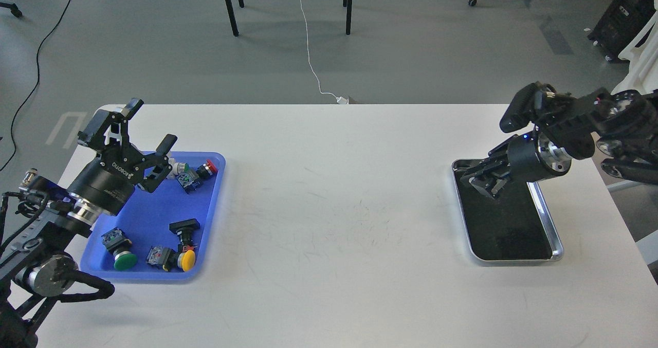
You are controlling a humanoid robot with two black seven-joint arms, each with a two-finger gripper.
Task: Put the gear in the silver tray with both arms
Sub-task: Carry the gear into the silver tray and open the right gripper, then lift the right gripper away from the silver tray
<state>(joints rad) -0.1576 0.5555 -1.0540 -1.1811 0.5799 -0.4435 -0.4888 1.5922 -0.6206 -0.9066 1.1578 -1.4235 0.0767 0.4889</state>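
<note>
The silver tray (516,260) lies at the right of the white table, and its black inner surface shows nothing on it. My right gripper (479,182) hangs low over the tray's far left corner. Its dark fingers blend with the black surface, but they are set nearly closed; I cannot tell whether they hold anything. The gear is several push-button switch parts in a blue plastic tray (154,209) at the left: a red one (208,166), a black one (184,227), a green one (123,258) and a yellow one (186,259). My left gripper (150,125) is open and empty above that tray's far left part.
The white table (334,209) spans the view between the two trays. Beyond its far edge are grey floor, a white cable (311,55) and black chair legs (230,6). My left arm covers the blue tray's left rim.
</note>
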